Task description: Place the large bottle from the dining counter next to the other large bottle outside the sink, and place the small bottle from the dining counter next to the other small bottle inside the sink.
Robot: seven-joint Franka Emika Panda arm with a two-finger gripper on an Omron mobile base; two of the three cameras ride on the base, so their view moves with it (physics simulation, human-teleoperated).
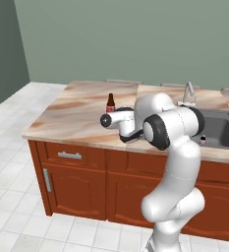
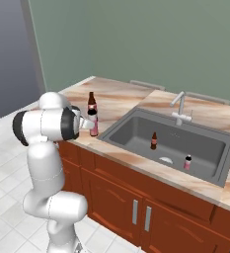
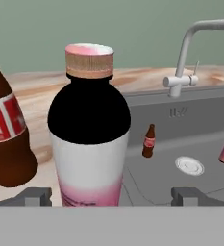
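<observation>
The counter point(image 2: 121, 101) runs long under a green wall point(image 2: 136, 39), its front edge near the arm. The sink point(image 2: 136, 129) holds a small brown bottle point(image 2: 154, 141) and a pink one point(image 2: 187, 162). Left of its rim, the gradient bottle point(image 3: 89, 129) stands just beside the cola bottle point(image 3: 5, 139), between the gripper's point(image 3: 111, 196) wide-open, empty jaws.

A plain grey-green wall point(image 1: 135, 39) is filling the upper part of the frame, meeting a darker wall point(image 1: 5, 49) at the upper left. Pale square floor tiles point(image 1: 13, 197) are spreading across the lower left. Reddish-brown cabinets point(image 1: 76, 184) with silver handles point(image 1: 69, 155) are running across the centre.
</observation>
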